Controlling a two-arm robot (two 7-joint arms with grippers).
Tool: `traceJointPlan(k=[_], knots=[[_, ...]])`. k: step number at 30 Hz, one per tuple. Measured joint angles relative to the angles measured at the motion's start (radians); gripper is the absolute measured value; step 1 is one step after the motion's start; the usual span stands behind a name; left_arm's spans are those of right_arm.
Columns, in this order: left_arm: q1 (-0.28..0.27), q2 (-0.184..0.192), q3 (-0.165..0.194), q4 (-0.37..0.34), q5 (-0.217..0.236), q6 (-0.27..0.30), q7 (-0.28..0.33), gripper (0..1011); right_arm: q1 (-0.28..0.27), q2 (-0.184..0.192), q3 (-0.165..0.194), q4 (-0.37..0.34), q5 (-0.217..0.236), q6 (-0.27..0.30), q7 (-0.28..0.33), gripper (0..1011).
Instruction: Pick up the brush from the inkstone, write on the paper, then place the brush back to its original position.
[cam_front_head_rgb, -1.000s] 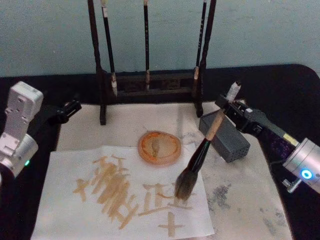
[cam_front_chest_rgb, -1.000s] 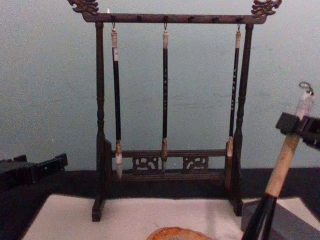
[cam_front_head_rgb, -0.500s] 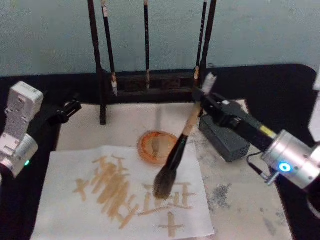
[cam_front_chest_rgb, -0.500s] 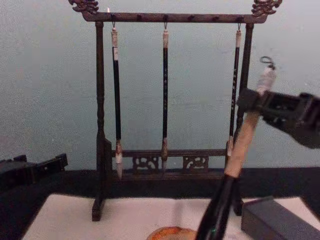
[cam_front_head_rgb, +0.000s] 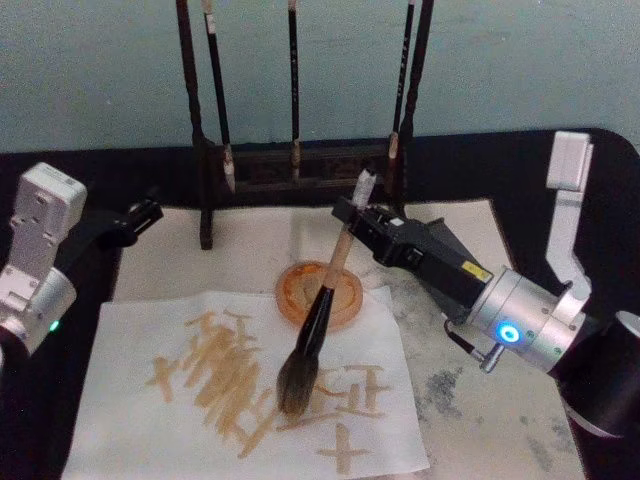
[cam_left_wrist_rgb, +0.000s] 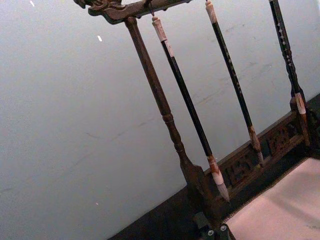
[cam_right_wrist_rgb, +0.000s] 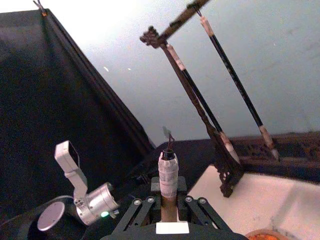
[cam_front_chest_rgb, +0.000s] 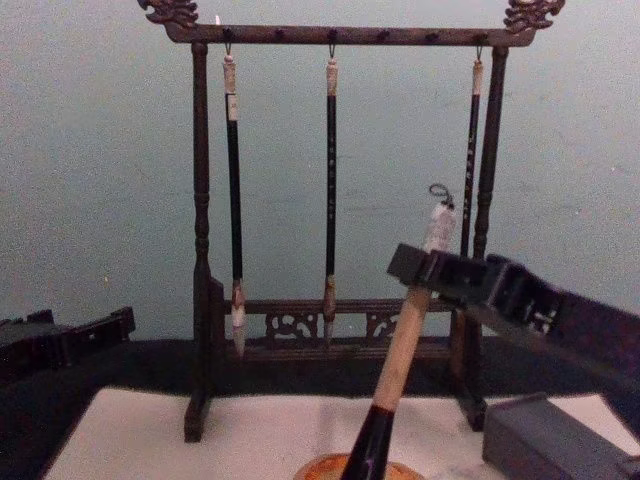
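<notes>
Right arm (cam_front_head_rgb: 520, 320): we see it stretched from the right toward centre.
Right gripper (cam_front_head_rgb: 358, 213): fingers clamped high on the brush (cam_front_head_rgb: 325, 292).
Left gripper (cam_front_head_rgb: 140, 215): we find it parked at far left.

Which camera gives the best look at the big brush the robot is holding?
The head view: the brush shows whole, loop to bristles, in the right gripper. The chest view shows its handle, bristles cut off; the right wrist view, its wrapped top end.
</notes>
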Motion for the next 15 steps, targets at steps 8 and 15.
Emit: traceJointPlan(k=[8,15], knots=[[0.0,0.0,0.0,0.0,0.0,0.0,0.0,1002,0.011,-0.012,-0.009,0.044,-0.002,0.006,0.005,180],[0.0,0.0,0.0,0.0,0.0,0.0,0.0,1002,-0.002,-0.003,0.003,0.067,0.012,0.006,0.014,180]])
